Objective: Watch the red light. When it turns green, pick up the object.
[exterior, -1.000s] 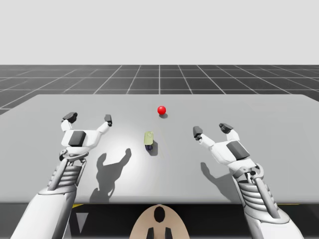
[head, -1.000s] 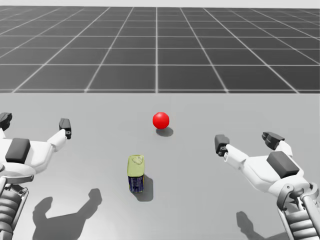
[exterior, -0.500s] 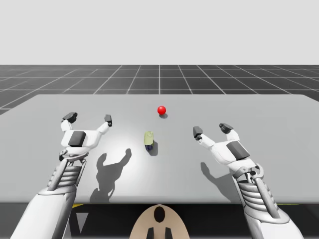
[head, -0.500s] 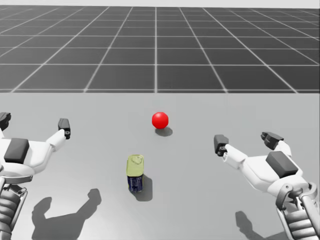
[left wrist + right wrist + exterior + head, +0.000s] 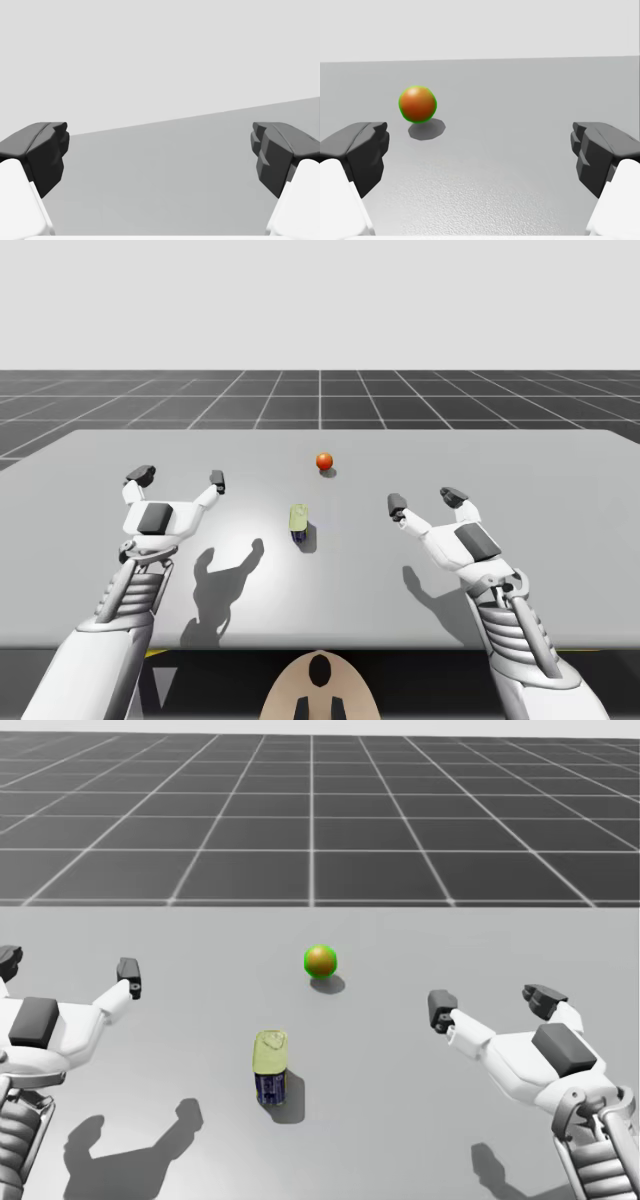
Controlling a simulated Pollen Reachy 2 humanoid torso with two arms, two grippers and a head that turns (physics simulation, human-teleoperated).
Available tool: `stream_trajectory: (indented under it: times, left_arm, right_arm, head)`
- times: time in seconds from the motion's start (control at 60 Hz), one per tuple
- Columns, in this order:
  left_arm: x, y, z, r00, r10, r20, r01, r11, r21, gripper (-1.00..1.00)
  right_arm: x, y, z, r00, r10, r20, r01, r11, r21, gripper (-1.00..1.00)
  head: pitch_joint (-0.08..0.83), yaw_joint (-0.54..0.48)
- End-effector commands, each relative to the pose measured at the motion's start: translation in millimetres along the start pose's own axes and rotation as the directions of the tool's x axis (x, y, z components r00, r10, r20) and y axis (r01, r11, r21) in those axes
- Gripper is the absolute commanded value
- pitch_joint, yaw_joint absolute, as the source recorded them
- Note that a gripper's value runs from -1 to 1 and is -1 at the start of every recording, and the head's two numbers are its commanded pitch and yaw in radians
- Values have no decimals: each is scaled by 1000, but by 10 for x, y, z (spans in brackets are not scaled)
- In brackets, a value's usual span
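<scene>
The desk (image 5: 520,470) is a flat, matte grey slab. On it stands a small blue tin (image 5: 271,1067), dark blue on its sides, with a pale yellow-green oblong top that has rounded corners. It sits just left of the middle of the head view and throws a short shadow to its right. Higher in that frame and a little to the right, well apart from the tin, rests the light (image 5: 320,961), a glossy little sphere, orange at the core with a green rim. My left tool (image 5: 178,478) hovers at the left of the high view and my right tool (image 5: 425,500) at the right. Each has smooth white shells and blunt black fingertips, spread wide with nothing between them. Both are well apart from the tin. In the right wrist view the sphere lies ahead of the tool, over toward one finger.
</scene>
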Motion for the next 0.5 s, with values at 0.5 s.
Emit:
stream_trajectory:
  times: [0.5]
  left_arm:
    - [-25, -30, 6, 1000, -11, -5, 11, 1000, -13, -1000]
  right_arm:
    - [0, 17, 12, 1000, 1, 3, -1, 1000, 1, -1000]
  head:
    - [600, 97]
